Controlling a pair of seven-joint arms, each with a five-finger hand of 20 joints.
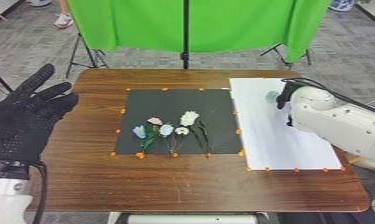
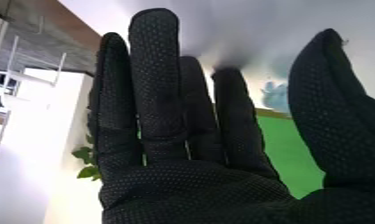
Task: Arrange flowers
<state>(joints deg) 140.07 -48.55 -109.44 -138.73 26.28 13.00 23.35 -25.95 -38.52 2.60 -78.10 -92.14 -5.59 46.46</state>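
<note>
While the translucent vase [image 1: 272, 95] sits on the white sheet [image 1: 293, 154], off the right side of the black mat [image 1: 163, 98] and level with its far end, the right hand [image 1: 288, 93] is just beside it, on the side away from the mat. So the vase lies to that hand's left, between hand and mat; I cannot tell whether they touch. The right hand is open, its fingers straight and the thumb held apart.

The flowers lie across the middle and near part of the mat: a blue flower [image 1: 139, 132] nearest its left edge, then a pink flower [image 1: 155, 121], a pale blue rose [image 1: 167, 130], a small white flower [image 1: 182, 131] and a large white rose [image 1: 190, 117]. Their blooms point to the mat's far edge, the stems toward its near one.

Off the mat's left side, the left hand [image 1: 28, 112] is above the surface [image 1: 201, 187], so the right is the nearer to the vase and to the white rose. The next move probably calls for a sideways grasp of the vase, closing toward the mat; a careless nudge could tip it.
</note>
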